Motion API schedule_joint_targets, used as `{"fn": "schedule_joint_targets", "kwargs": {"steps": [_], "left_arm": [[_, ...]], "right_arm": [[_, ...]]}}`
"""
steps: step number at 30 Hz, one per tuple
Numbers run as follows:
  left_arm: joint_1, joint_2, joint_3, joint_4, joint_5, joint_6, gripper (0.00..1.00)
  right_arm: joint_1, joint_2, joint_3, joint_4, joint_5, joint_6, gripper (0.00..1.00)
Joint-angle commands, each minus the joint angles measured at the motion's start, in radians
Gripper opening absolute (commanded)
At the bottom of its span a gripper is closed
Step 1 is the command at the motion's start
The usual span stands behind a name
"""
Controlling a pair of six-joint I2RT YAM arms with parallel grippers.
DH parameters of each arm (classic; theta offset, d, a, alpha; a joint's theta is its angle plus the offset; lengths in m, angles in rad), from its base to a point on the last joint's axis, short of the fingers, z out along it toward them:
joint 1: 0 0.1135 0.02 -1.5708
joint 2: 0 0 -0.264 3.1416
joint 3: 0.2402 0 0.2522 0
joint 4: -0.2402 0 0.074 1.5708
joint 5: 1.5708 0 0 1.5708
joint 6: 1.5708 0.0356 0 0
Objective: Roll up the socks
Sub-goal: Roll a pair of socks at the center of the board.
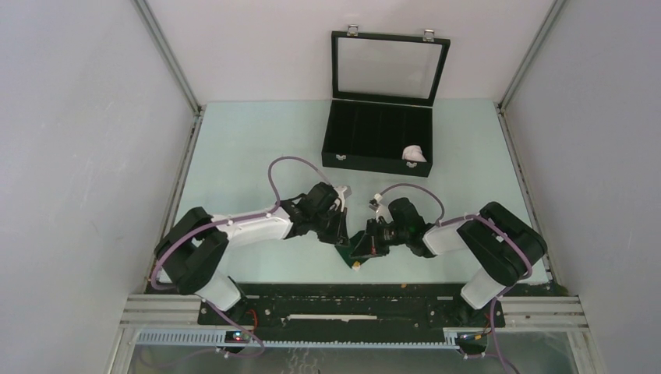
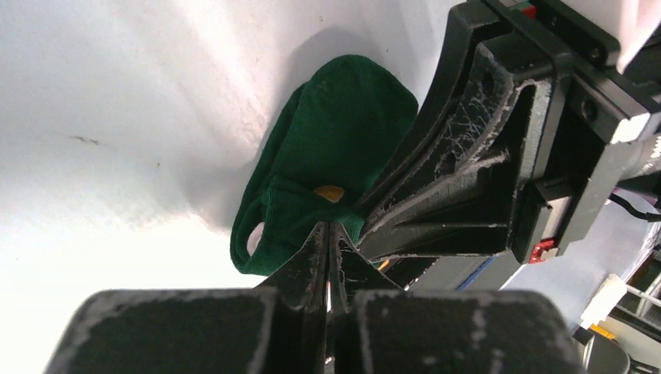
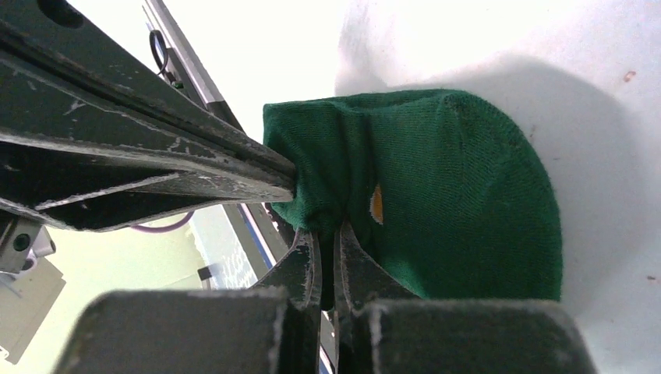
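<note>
The dark green sock (image 1: 345,258) lies bunched on the table near the front edge, between both arms. In the left wrist view the green sock (image 2: 337,136) shows an orange-tan dot, and my left gripper (image 2: 329,227) is shut on its near edge. My right gripper (image 3: 327,234) is shut on a fold of the same green sock (image 3: 460,187). The left gripper's fingers (image 3: 195,175) pinch the sock's edge from the side, right beside my right fingertips. From above, the left gripper (image 1: 341,234) and the right gripper (image 1: 365,243) almost touch. The white sock (image 1: 415,153) lies rolled in the black case.
A black case (image 1: 366,140) with its glass lid (image 1: 388,66) open stands at the back middle, divided into narrow compartments. Metal frame rails (image 1: 191,156) border the table left and right. The table's front edge (image 1: 351,287) runs just in front of the grippers.
</note>
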Motion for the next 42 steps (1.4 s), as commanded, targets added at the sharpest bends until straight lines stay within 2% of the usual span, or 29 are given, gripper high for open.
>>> {"fn": "schedule_joint_targets", "kwargs": {"steps": [1, 9, 17, 24, 29, 32, 34, 35, 37, 38, 40, 42], "left_arm": [[-0.012, 0.046, 0.051, -0.036, -0.012, 0.034, 0.03], [-0.023, 0.081, 0.024, -0.035, -0.03, 0.037, 0.02], [-0.026, 0.102, 0.007, -0.014, -0.039, 0.041, 0.01], [-0.028, 0.105, 0.01, -0.007, -0.04, 0.043, 0.01], [-0.028, 0.11, 0.013, -0.005, -0.038, 0.044, 0.0], [-0.029, 0.106, 0.013, -0.008, -0.041, 0.044, 0.0], [-0.028, 0.103, 0.011, -0.009, -0.044, 0.044, 0.0], [-0.028, 0.103, 0.011, -0.01, -0.044, 0.044, 0.0], [-0.028, 0.102, 0.011, -0.01, -0.046, 0.042, 0.0], [-0.028, 0.102, 0.011, -0.01, -0.045, 0.041, 0.0], [-0.028, 0.101, 0.01, -0.011, -0.045, 0.041, 0.0], [-0.028, 0.098, 0.01, -0.011, -0.047, 0.043, 0.0]], "right_arm": [[-0.005, -0.003, -0.048, -0.164, 0.145, -0.01, 0.05], [-0.005, -0.081, -0.028, -0.19, 0.188, -0.024, 0.16], [0.002, -0.287, 0.039, -0.301, 0.304, -0.122, 0.36], [-0.001, -0.481, 0.073, -0.399, 0.363, -0.255, 0.45], [-0.056, -0.636, 0.075, -0.379, 0.295, -0.321, 0.5], [-0.117, -0.743, 0.073, -0.33, 0.259, -0.248, 0.54], [-0.17, -0.794, 0.07, -0.303, 0.22, -0.162, 0.5], [-0.179, -0.82, 0.069, -0.299, 0.208, -0.125, 0.43], [-0.189, -0.86, 0.063, -0.312, 0.212, -0.078, 0.22], [-0.191, -0.875, 0.055, -0.31, 0.211, -0.068, 0.18], [-0.192, -0.892, 0.039, -0.302, 0.194, -0.072, 0.17], [-0.187, -0.894, 0.038, -0.318, 0.17, -0.105, 0.25]]}}
